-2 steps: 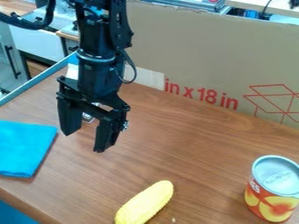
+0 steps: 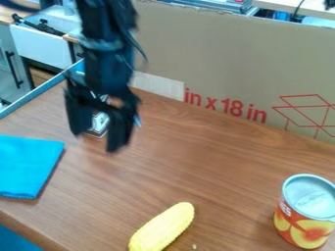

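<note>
Lying at the left is a flat, bright-blue cloth on the brown wood-grain tabletop. Right of it hangs the black two-finger gripper, its fingers well parted with nothing gripped; a small black-and-white item shows behind the gap. Keeping both fingers clear of cloth and table looks the careful way to handle this open posture. Farther right, near the front, lies a yellow corn cob. At the far right stands a silver-topped can with an orange fruit label, upright; its top looks closed, its contents hidden.
</note>
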Motion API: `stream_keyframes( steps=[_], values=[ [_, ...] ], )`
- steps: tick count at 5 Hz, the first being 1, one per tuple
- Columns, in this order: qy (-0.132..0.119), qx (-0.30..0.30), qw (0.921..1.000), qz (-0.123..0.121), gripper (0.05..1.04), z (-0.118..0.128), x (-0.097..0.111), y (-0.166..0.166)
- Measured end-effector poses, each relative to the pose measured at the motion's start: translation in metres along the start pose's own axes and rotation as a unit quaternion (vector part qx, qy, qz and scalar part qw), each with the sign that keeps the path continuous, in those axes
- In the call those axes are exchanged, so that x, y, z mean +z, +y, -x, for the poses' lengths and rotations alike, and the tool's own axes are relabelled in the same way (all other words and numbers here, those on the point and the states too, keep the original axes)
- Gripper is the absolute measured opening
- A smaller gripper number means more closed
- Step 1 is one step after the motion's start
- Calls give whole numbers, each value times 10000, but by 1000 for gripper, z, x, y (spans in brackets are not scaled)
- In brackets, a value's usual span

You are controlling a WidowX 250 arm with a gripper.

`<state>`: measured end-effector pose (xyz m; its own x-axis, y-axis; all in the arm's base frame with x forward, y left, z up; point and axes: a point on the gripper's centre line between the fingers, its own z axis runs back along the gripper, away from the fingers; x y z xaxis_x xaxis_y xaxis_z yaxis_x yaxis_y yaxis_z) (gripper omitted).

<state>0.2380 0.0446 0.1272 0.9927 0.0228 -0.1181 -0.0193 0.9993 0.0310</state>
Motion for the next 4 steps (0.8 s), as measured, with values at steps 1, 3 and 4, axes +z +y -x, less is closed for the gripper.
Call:
stream_keyframes(
  steps=[1, 3, 4],
  values=[
    [-346, 155, 9993, -22, 1002, -11, 27, 28],
    [-571, 27, 9983, -141, 1003, -31, 41, 66],
    [-684, -94, 9974, -204, 1002, -46, 40, 84]
  ],
)
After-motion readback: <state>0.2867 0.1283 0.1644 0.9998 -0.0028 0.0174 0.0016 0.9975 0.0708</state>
